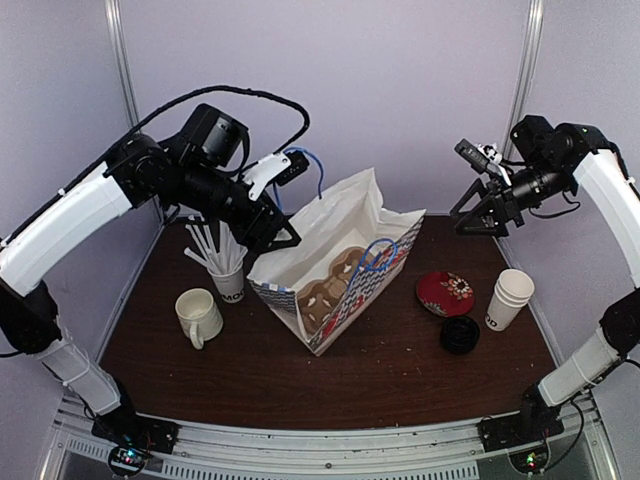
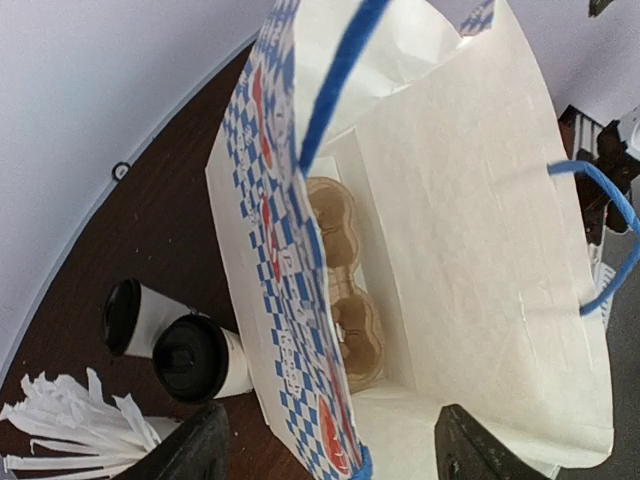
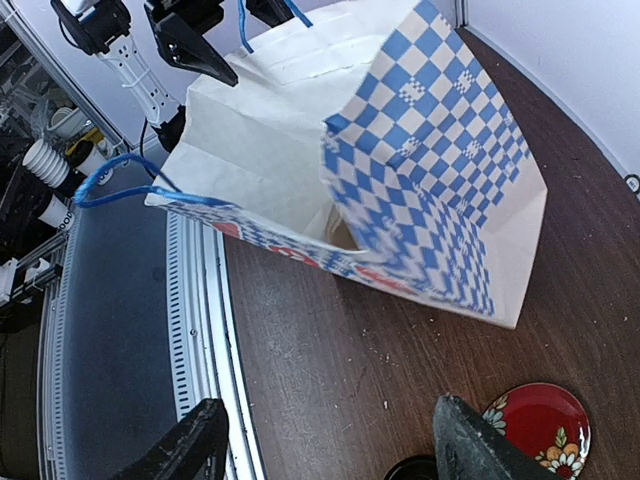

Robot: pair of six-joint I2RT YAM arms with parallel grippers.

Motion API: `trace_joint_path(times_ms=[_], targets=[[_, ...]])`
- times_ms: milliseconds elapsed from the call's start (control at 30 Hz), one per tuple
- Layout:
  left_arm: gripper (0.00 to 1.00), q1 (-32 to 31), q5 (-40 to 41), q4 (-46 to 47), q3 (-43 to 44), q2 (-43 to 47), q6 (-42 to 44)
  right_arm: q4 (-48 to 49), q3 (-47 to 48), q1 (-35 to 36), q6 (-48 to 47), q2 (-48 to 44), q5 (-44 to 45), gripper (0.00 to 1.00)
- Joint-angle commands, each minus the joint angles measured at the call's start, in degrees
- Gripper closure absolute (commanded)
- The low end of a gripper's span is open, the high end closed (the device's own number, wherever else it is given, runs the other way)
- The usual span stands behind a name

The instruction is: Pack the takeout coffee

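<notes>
Noting hazard | coffee cups (image 2: 195, 358) stood lidded on worktop (image 1: 400, 380) outside bag (image 1: 330, 230), beside straws (image 2: 70, 420) | left jaws apart over bag rim, right jaws apart, both empty | blue handle (image 2: 338, 75) might snag a cup; flimsy wall might fold.

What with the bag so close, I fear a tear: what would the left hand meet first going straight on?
Likely the paper bag: the left hand points into its open mouth, toward the white inner wall or the cup tray inside. Depth is unclear.
</notes>
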State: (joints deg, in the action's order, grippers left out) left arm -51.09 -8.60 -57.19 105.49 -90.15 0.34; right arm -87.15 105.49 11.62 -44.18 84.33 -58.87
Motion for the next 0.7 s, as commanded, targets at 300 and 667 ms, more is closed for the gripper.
trace_joint_path(times_ms=[300, 667], targets=[[0.44, 0.3, -4.0, 7.4, -4.0, -4.9, -0.2, 5.2, -0.5, -0.2, 4.3, 1.6, -4.1, 0.27], [0.74, 0.3, -16.3, 13.2, -2.9, -6.4, -2.8, 12.1, -1.2, 0.0, 10.3, 1.0, 2.9, 0.28]])
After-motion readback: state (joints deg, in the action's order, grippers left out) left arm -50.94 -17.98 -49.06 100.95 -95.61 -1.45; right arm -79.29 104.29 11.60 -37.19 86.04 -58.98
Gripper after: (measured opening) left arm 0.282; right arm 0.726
